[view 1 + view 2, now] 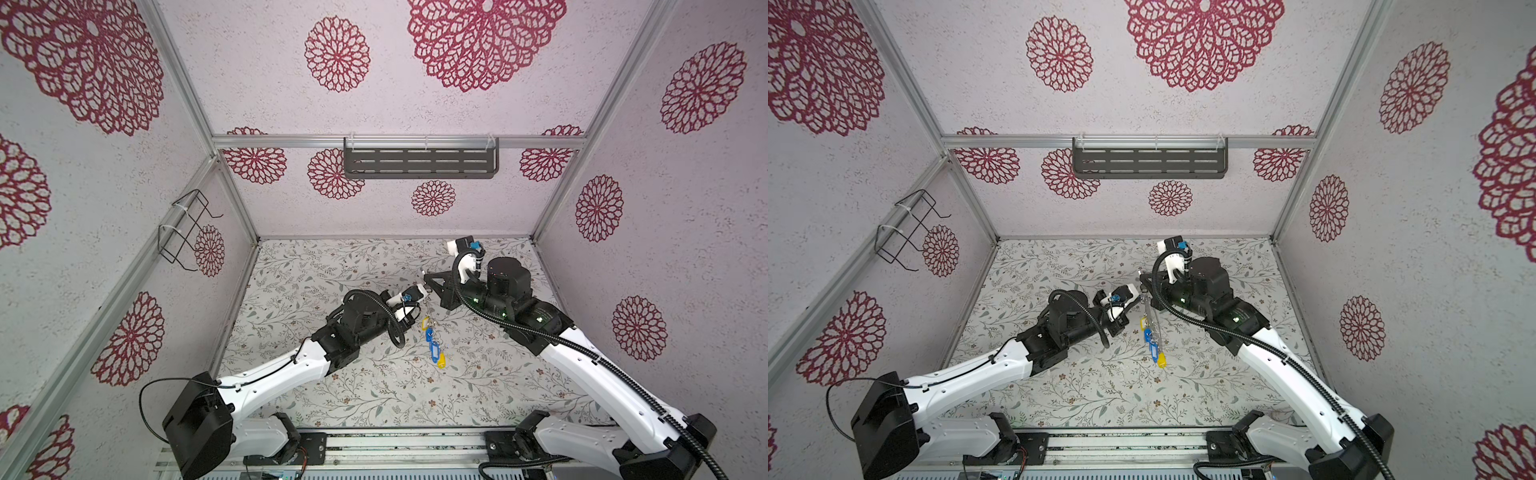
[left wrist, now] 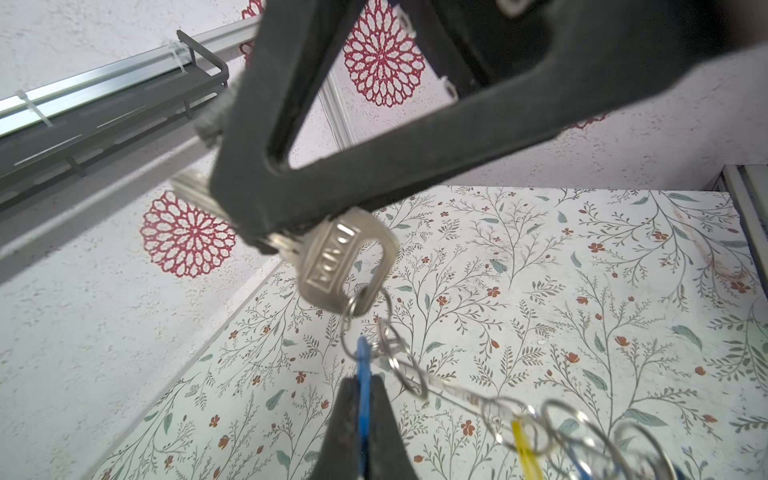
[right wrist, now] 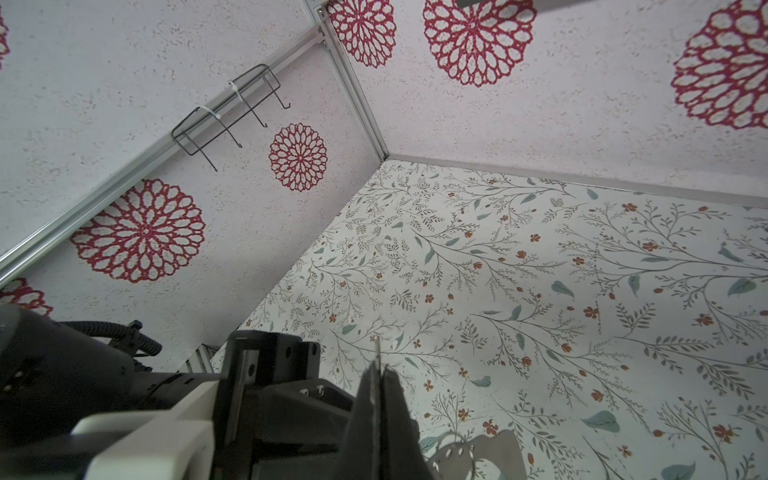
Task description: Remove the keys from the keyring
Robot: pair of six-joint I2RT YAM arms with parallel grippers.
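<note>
Over the middle of the white, leaf-printed worktop (image 1: 332, 395) the two arms meet nose to nose, and the whole bunch dangles between them. On the left, the black left hand (image 2: 363, 386) is closed down tight on the edge of a thin blue plastic tag (image 2: 364, 361), pinching it just below its little ring. Next along comes the keyring (image 2: 388, 338), a chain of thin silver wire rings linked one into the next. It carries the rest of the keys (image 1: 435, 352), small oblong blue and yellow plastic tags with white label windows, which hang in a string below the hands in both top views. Whether the lowest yellow one touches the worktop, I cannot tell. On the right, the black right hand (image 3: 377, 374) is clamped shut on a flat silver metal key (image 2: 345, 262), whose bow pokes out with a ring threaded through it. Score at this point, by my reading: nothing is off. No tag lies loose on the worktop, and every piece I can see, silver key included, is linked in. The blue tag looks like the first to go, and all the others are left to do.
</note>
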